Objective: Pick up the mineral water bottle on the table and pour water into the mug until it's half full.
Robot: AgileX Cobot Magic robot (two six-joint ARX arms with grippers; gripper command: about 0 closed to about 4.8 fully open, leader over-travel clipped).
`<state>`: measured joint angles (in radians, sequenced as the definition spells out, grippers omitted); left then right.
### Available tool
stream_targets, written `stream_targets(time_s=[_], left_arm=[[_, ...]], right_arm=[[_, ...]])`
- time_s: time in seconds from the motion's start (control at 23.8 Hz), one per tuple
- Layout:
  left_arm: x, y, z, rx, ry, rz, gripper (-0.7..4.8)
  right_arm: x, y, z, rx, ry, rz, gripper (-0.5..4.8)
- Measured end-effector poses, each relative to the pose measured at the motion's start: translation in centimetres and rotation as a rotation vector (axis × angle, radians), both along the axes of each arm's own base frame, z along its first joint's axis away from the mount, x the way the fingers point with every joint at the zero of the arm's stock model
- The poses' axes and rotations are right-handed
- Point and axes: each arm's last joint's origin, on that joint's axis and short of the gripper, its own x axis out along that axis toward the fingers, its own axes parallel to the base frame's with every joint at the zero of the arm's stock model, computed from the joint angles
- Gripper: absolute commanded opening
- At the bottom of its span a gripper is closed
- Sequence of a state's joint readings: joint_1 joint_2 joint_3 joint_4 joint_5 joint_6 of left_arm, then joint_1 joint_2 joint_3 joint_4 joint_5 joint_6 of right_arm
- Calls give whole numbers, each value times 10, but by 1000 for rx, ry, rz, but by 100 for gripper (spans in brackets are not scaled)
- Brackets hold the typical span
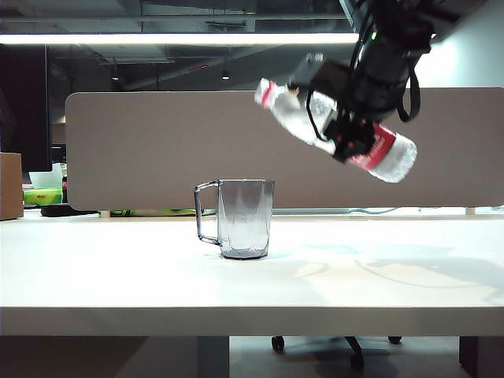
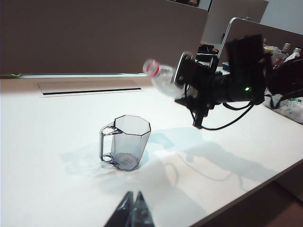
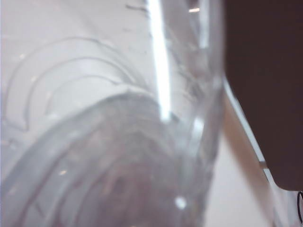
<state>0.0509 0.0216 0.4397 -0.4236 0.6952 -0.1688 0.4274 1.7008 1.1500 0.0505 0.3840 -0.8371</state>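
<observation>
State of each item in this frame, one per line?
mineral water bottle: held in the air, tilted, neck toward the mug, nothing pouring yet.
mug: upright on the table, looks empty.
right gripper: shut on the bottle.
left gripper: shut, holding nothing.

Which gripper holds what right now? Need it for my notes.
Left gripper: shut, empty, high over the table.
Right gripper: shut on the mineral water bottle, raised beside the mug.

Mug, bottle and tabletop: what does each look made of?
The grey-tinted faceted mug: glass or hard clear plastic, see-through with flat panels. The clear bottle with red neck ring, held tilted by the right gripper: thin transparent plastic, likely. The white tabletop: smooth, faintly glossy laminate, perhaps. Left gripper idle.
</observation>
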Motion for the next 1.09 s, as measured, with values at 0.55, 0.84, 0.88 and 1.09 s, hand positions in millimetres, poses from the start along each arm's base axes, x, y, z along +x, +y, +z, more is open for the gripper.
stream_targets(time_s=[0.55, 0.84, 0.88, 1.09], left_arm=[[0, 0, 0, 0, 0, 0, -5], [0, 0, 0, 0, 0, 0, -5], [0, 0, 0, 0, 0, 0, -5], [0, 0, 0, 0, 0, 0, -5]], right_arm=[[6, 0, -21, -249, 65, 31, 202], [7, -1, -20, -371, 55, 32, 202], [6, 0, -20, -382, 56, 29, 202], [6, 3, -17, -439, 30, 37, 202]])
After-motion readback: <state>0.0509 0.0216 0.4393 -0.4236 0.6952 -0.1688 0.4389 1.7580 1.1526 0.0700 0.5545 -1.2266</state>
